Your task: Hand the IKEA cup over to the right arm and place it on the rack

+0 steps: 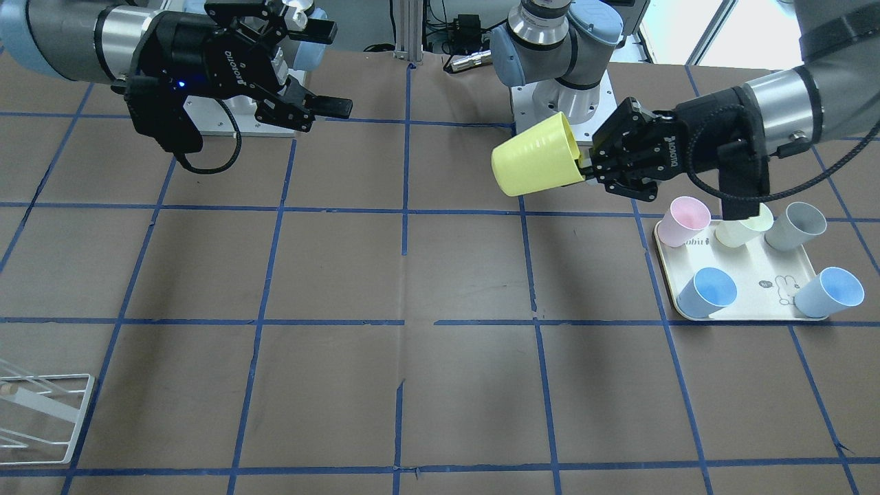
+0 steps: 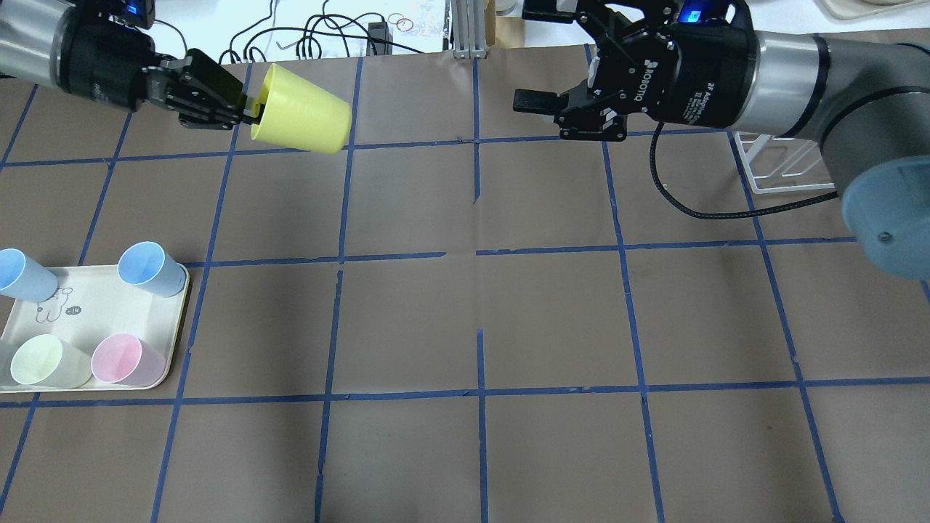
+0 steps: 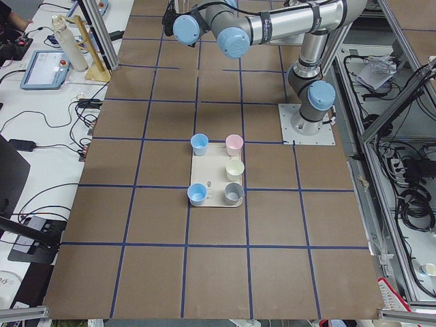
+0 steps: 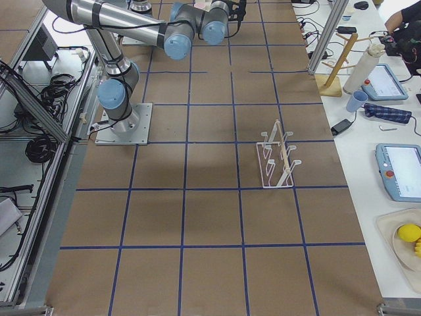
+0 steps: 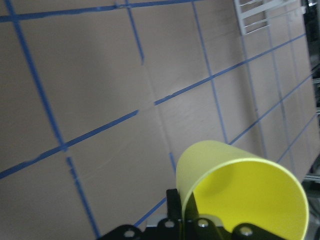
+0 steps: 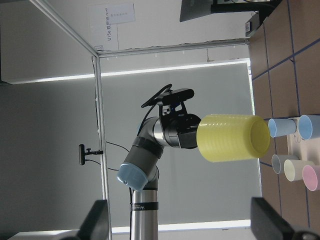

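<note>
Overhead exterior. The cream plastic tray of pastel cups sits on the brown papered bench, to the robot's left of the left claw. Left claw is clenched on the rim of the bright yellow tapered plastic cup. The cup is held sideways in the air, with its base pointing out from the claw toward the right claw.

Right claw is released: jaws spread wide, nothing in them. It faces the cup across a gap, well apart. The white wire rack stands on the bench behind the right claw, on the side away from the cup.

Status, my read: pickup is done, handover has not started. Left to do:
- close the gap
- right claw takes the cup body
- left claw lets go
- carry the cup back to the rack and seat it on a rod
</note>
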Robot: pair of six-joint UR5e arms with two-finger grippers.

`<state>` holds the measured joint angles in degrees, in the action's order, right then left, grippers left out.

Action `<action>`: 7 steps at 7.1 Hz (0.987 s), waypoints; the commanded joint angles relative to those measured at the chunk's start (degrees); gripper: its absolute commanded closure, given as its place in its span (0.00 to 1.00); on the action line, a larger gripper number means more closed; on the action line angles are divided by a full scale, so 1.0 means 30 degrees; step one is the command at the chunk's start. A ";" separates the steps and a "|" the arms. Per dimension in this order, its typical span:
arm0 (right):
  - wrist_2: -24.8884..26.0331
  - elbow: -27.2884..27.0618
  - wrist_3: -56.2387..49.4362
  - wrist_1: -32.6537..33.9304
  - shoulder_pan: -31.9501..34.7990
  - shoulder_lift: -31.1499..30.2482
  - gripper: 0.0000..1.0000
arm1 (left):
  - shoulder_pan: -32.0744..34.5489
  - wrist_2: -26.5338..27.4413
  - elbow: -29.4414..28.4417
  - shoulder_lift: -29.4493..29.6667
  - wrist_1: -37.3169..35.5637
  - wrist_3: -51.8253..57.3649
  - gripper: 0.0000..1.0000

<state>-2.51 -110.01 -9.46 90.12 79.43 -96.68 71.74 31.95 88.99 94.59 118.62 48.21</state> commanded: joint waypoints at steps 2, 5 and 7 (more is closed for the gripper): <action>0.0075 -0.0099 0.0309 -0.0360 -0.0578 0.0349 0.00 | 0.2268 -0.6550 0.3757 -0.1554 -0.0337 0.0335 1.00; 0.0134 0.0017 0.0486 -0.0361 -0.0549 0.1143 0.00 | 0.3097 -0.9417 0.5109 -0.1850 -0.1277 0.0220 1.00; -0.0157 0.0047 0.1504 -0.0333 -0.0287 0.1056 0.00 | 0.4001 -1.1349 0.5668 -0.1880 -0.2064 0.0190 1.00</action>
<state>-2.32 -109.98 -7.11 89.06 78.13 -93.37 82.36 0.49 105.01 89.06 113.78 48.81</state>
